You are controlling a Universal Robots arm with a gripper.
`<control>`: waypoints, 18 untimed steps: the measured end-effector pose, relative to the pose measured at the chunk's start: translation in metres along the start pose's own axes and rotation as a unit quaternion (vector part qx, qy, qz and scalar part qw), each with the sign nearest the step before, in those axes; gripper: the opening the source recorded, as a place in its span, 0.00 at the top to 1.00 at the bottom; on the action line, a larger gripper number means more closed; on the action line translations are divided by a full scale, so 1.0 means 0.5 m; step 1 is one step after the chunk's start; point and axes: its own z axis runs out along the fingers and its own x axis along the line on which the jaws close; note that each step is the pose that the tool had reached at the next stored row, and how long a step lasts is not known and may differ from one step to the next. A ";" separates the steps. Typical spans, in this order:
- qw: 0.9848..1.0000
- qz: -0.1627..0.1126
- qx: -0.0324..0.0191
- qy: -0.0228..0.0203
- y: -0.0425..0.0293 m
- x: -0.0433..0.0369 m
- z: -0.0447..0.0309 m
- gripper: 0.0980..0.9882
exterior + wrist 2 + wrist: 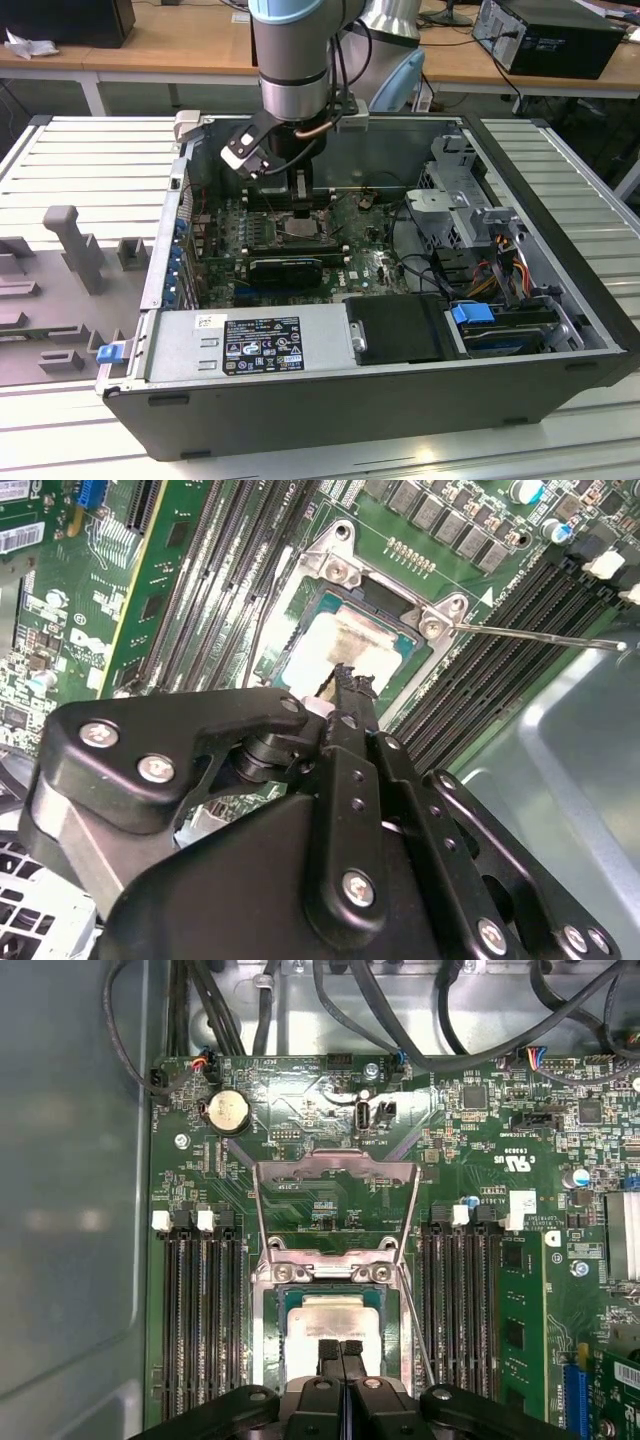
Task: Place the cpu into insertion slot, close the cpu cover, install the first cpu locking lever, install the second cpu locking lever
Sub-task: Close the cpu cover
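The cpu (333,1322) lies pale and silvery inside the insertion slot (272,1332) on the green motherboard; it is also seen in the second wrist view as the cpu (345,638) in the insertion slot (300,630). The cpu cover (335,1168) stands swung open beyond the socket, with green board showing through its window. My gripper (340,1352) is shut with nothing between its fingers, its tips right over the cpu's face. A thin locking lever (540,635) sticks out free from the socket corner. In the exterior view the gripper (298,200) hangs over the socket (300,228).
Black memory slots (205,1320) flank the socket on both sides. Cables (430,1030) run along the case wall past the board. A long black expansion card (287,268) and the drive cage (455,200) sit inside the open case. A grey fixture (75,245) stands on the table at the exterior view's left.
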 end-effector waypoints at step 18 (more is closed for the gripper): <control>1.000 0.000 0.000 0.000 0.003 0.000 -0.039 0.99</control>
